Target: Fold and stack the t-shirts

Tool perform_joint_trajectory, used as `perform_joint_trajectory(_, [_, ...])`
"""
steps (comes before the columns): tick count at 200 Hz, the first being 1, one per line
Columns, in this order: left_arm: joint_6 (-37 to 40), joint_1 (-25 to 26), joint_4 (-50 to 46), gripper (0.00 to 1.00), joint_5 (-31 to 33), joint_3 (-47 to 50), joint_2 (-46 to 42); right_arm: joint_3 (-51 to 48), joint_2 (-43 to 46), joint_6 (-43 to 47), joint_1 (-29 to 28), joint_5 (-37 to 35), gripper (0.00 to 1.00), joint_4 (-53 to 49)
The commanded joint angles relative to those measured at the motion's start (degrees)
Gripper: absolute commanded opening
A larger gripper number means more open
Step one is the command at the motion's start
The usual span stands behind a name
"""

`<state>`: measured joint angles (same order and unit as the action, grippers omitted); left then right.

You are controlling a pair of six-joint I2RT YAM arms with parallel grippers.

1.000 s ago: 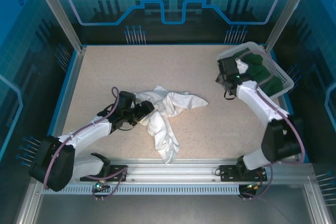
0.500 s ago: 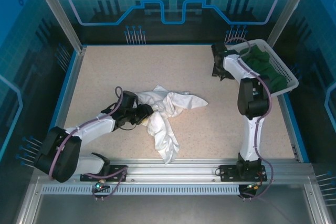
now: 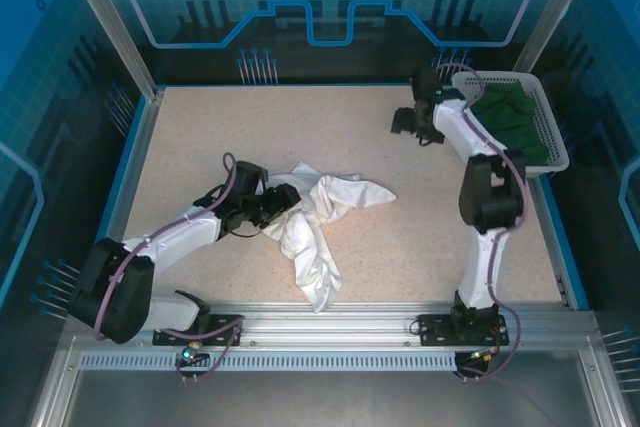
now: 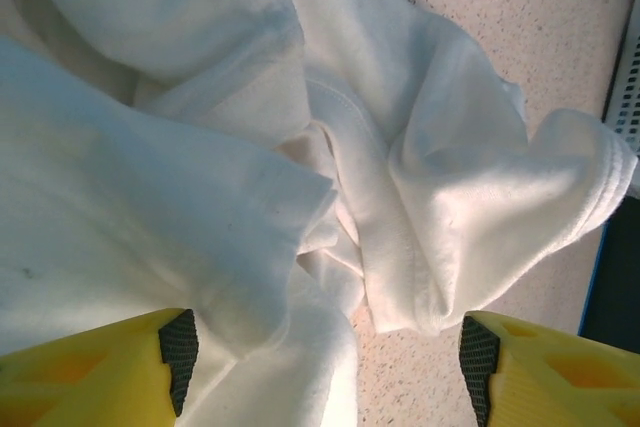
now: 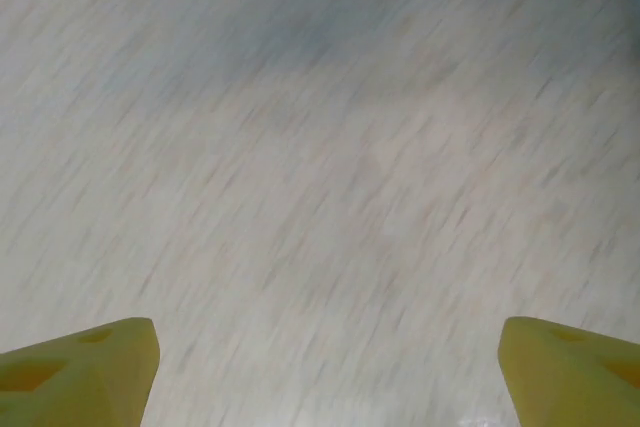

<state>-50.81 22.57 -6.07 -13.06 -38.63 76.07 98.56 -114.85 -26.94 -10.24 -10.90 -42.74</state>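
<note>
So, top camera first: the white t-shirt (image 3: 320,209) is a crumpled heap mid-table, and the left gripper (image 3: 278,209) is nosed into its left edge, pretty much where it was a second ago. The real change is on the other side. The right gripper (image 3: 403,125) was above the table at the basket's left edge, and now it's swung out over the bare table (image 3: 200,127) just left of the basket, carrying nothing. The green t-shirt sits in the basket, which has shifted back toward the far right corner. On the left wrist cam, the yellow fingers (image 4: 90,372) are spread apart with white folds bunched between and ahead of them, nothing pinched. On the right wrist cam, the fingers (image 5: 80,362) are wide apart over blurry speckled table, so that arm's moving. My read: the green one didn't come out, and no folding has started on either shirt.
</note>
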Motion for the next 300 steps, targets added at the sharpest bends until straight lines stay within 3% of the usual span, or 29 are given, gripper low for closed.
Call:
perform_joint_trajectory(1, [3.2,0.5,-8.4,0.72,1.2,-2.5,-1.5,-12.8,12.4,0.7,-4.6,12.0,0.9,7.2])
perform_joint_trajectory(14, [3.7,1.2,-10.7,0.72,1.7,-2.9,-2.1,-19.0,15.3,1.1,-6.6,19.2,0.91,8.7])
perform_joint_trajectory(34, [4.0,2.7,-13.3,0.7,2.1,-3.7,-2.4,-21.5,16.1,2.1,-11.5,23.2,0.92,7.5])
perform_joint_trajectory(78, [0.9,5.4,-11.8,0.63,2.2,-2.3,-2.8,-18.6,11.5,0.9,-20.7,19.6,0.93,6.8])
perform_joint_trajectory(104, [0.5,5.5,-10.7,0.54,3.4,-1.9,-2.8,-14.6,7.8,0.5,-24.0,19.2,0.95,7.0])
perform_joint_trajectory(122, [-0.1,5.6,-9.5,0.41,2.9,-1.9,-1.6,-10.5,3.8,0.8,-25.8,18.1,0.93,5.3])
perform_joint_trajectory(146, [-0.6,5.5,-7.7,0.2,1.3,-2.3,-0.5,-7.1,0.1,0.2,-26.1,16.7,0.71,3.7])
perform_joint_trajectory(166, [0.7,5.6,-9.0,0.0,2.4,-3.7,-1.1,-8.0,1.4,-0.3,-25.3,16.6,0.42,4.7])
perform_joint_trajectory(184, [1.4,5.5,-9.7,0.0,3.0,-5.0,-2.1,-10.0,4.5,-0.7,-24.0,17.0,0.15,6.2])
perform_joint_trajectory(198, [2.3,5.4,-10.5,0.0,3.7,-6.5,-2.7,-11.1,7.4,-0.9,-22.6,17.2,0.0,6.7])
perform_joint_trajectory(251, [5.9,-0.1,-16.9,0.0,5.1,-21.9,-4.7,-11.6,20.1,-2.5,-14.5,19.2,0.0,8.7])
perform_joint_trajectory(259, [6.3,-0.9,-17.8,0.0,5.1,-24.2,-4.9,-10.0,20.0,-2.2,-14.6,19.3,0.2,6.8])
perform_joint_trajectory(268, [6.9,-1.7,-18.8,0.0,5.6,-26.2,-5.2,-9.2,19.6,-1.5,-15.6,20.7,0.51,5.1])
perform_joint_trajectory(273, [7.2,-2.1,-19.3,0.0,6.1,-27.0,-5.4,-9.1,19.2,-1.0,-16.6,21.4,0.62,4.5])
perform_joint_trajectory(286, [7.6,-3.2,-20.7,0.0,7.2,-28.5,-6.1,-9.7,17.5,-0.4,-19.9,20.4,0.74,3.0])
perform_joint_trajectory(300, [7.8,-4.2,-21.2,0.0,7.5,-29.0,-6.8,-10.8,14.5,-1.2,-22.6,19.5,0.76,3.2])
